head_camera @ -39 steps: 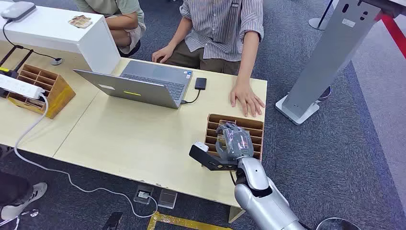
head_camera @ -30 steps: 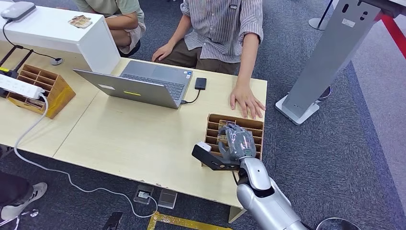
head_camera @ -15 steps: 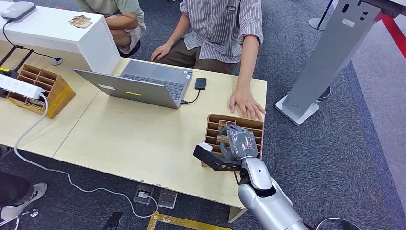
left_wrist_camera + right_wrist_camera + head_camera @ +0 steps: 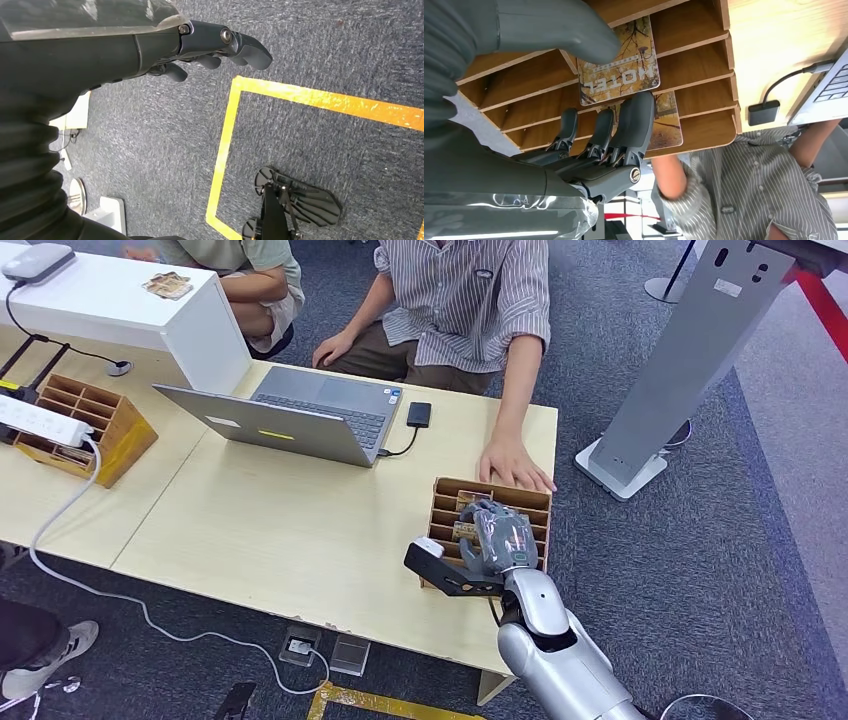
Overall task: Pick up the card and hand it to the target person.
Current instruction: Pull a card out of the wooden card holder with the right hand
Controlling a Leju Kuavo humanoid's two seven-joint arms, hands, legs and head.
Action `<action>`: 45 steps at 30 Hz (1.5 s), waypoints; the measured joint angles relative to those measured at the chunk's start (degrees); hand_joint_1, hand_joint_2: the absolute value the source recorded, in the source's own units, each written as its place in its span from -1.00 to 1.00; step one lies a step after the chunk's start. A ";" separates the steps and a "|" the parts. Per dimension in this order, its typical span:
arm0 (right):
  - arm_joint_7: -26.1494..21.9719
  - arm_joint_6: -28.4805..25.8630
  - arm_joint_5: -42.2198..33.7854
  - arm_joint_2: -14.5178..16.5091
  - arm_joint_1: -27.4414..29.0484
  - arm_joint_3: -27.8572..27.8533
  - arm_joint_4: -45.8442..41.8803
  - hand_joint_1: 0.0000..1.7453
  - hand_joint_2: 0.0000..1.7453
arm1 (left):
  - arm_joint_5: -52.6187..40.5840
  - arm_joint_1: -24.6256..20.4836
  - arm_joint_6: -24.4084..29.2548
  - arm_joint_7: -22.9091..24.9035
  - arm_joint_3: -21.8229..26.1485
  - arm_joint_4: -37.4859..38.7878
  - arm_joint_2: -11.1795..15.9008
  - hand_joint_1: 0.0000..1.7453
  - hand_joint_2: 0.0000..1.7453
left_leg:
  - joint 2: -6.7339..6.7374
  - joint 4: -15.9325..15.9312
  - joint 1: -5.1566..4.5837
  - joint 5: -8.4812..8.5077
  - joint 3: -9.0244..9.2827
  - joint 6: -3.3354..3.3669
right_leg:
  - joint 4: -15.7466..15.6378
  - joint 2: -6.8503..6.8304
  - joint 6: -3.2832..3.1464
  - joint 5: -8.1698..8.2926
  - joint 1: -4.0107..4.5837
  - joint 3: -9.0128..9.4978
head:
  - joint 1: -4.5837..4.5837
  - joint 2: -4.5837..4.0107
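Two hotel cards sit in the slotted wooden rack (image 4: 455, 502) at the surface's (image 4: 290, 530) right edge; the right robot hand (image 4: 589, 125) is open over the rack, holding no card, while the left robot hand (image 4: 200, 47) hangs loosely curled, holding nothing

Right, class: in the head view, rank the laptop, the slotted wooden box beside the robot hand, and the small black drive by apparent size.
1. laptop
2. slotted wooden box
3. small black drive
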 joint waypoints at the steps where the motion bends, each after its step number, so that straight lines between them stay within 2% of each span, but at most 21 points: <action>1: 0.03 0.01 0.05 0.00 0.01 0.01 0.00 0.05 1.00 | 0.00 0.00 0.00 -0.01 0.00 0.00 0.00 -1.00 1.00 | 0.00 0.00 0.00 0.00 0.00 0.00 | 0.00 0.00 0.00 0.00 0.00 0.00 | 0.00 0.00; 15: 0.09 0.41 0.25 -0.24 0.10 0.01 0.00 0.01 1.00 | 0.04 0.00 0.00 -0.13 0.00 0.00 0.00 -1.00 1.00 | 0.00 0.00 0.00 0.00 0.04 0.00 | 0.00 0.00 0.00 0.00 0.00 0.02 | 0.00 0.00; 25: 0.28 0.47 0.58 -0.44 0.14 0.08 0.00 0.08 1.00 | 0.04 0.00 0.01 -0.27 0.00 0.00 0.00 -1.00 1.00 | 0.00 0.00 0.00 0.00 0.08 0.00 | 0.00 0.00 0.00 0.00 0.00 0.06 | 0.00 0.00; 45: 1.58 1.26 0.84 -0.87 0.85 0.34 -0.02 0.09 1.00 | 0.08 0.00 0.18 -0.33 0.00 0.00 0.00 -1.00 1.00 | 0.00 0.00 0.00 0.00 0.07 0.00 | 0.00 -0.01 0.00 0.00 0.00 0.07 | 0.00 0.00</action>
